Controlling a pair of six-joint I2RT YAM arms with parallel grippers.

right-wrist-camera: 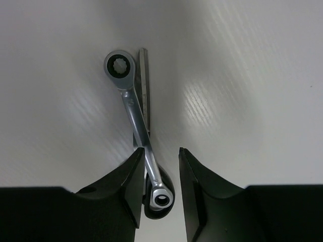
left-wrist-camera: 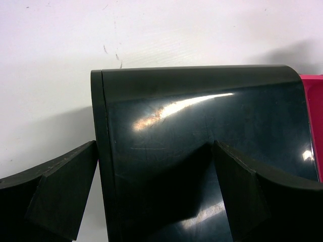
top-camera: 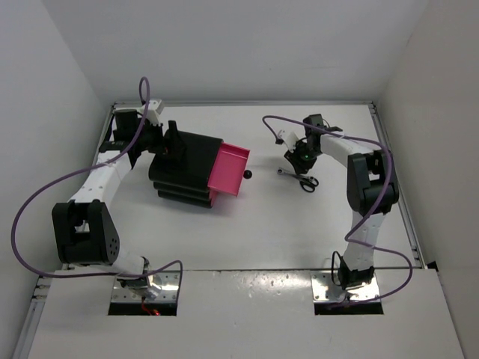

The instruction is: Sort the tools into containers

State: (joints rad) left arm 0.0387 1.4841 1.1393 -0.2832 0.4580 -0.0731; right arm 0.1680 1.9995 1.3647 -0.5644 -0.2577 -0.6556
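On the right half of the desk point(top-camera: 247, 239), the right claw point(right-wrist-camera: 160, 151) points down over the slim silver wrench point(right-wrist-camera: 130, 108). The wrench lies flat, with one ring end out beyond the claw and the other ring end between the fingers. The fingers stand a little apart: one is against the wrench's shaft and the other is clear of it, so nothing is clamped. Under the wrench lies a second tool point(right-wrist-camera: 144, 60), a flat grey strip with a black rounded end. On the left, the black drawer unit point(top-camera: 183, 168) has one pink drawer point(top-camera: 229, 166) pulled out to the right, its black knob point(top-camera: 248, 175) showing. The left claw point(left-wrist-camera: 155, 146) straddles the unit's far-left end with its fingers wide apart; I cannot tell whether they press on it
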